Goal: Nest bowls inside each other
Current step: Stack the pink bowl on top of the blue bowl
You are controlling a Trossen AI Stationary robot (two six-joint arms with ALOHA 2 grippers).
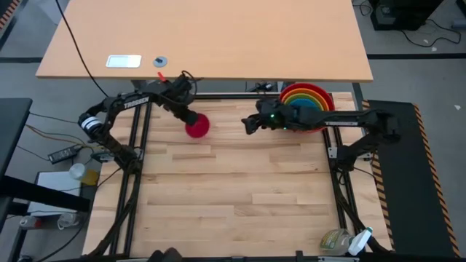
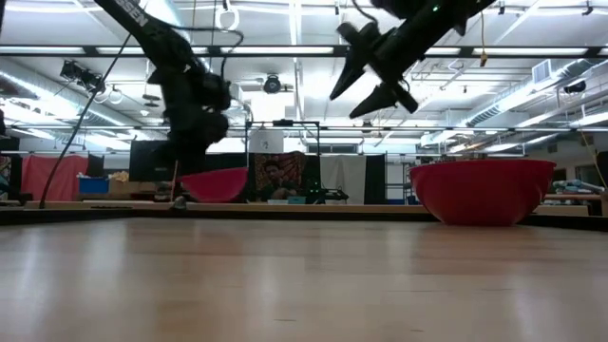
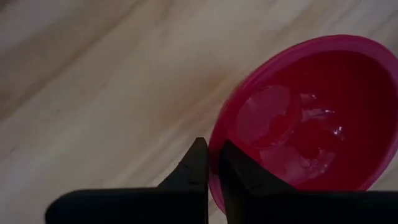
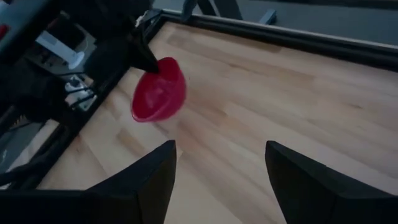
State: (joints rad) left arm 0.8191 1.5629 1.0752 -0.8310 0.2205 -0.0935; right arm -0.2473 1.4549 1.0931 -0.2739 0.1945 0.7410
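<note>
The smallest bowl, magenta-pink (image 1: 198, 126), is at the table's far left, and my left gripper (image 1: 188, 114) is shut on its rim. In the low view this bowl (image 2: 217, 184) hangs just above the table top below the left arm. At the far right stands the nest of bowls (image 1: 307, 102): red outermost, then orange, lime green and blue inside. Only the red bowl's wall (image 2: 482, 190) shows in the low view, resting on its base. My right gripper (image 1: 251, 124) hangs open above the table between the pink bowl and the nest, with nothing between its fingers (image 4: 221, 180). My left gripper pinches the pink bowl's rim (image 3: 214, 167) on the side toward the table's left, one finger (image 3: 239, 174) inside the bowl and one (image 3: 198, 163) outside. The fingers come steeply from above. The bowl hangs roughly upright, slightly tilted; its base does not touch the table.
Black frame rails (image 1: 138, 160) run along the table's left and right sides. Bottles (image 1: 342, 240) stand at the near right corner. A second tabletop (image 1: 218, 36) lies beyond the far edge. Bare wood (image 1: 233, 182) fills the middle and near part. A person (image 2: 274, 177) sits far behind.
</note>
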